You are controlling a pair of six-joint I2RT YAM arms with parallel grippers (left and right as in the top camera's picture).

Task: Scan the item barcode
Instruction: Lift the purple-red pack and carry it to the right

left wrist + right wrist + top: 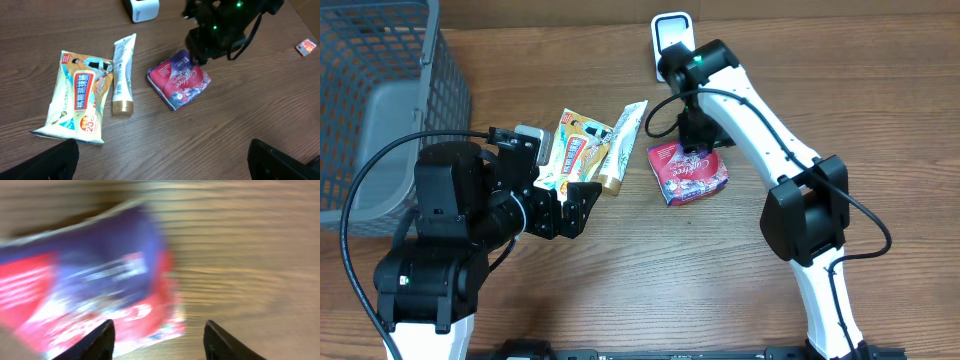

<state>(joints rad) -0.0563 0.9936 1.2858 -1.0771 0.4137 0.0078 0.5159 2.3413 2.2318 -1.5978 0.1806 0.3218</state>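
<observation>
On the wood-grain table (620, 280), the red packet (688, 172) lies flat, with the white scanner (670, 32) just beyond it and a tube (620, 148) beside it. Right gripper (159, 326) spread over the packet's edge, not pinching; left gripper (162, 149) spread wide, well apart from the packet.

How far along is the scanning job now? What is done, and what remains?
Done: nothing visible yet. The pouch, tube and wipes all lie on the table, away from the scanner. In hand: the right hand hangs open over the pouch, not gripping it. Left: grasp it, carry it to the scanner, show the barcode.
</observation>
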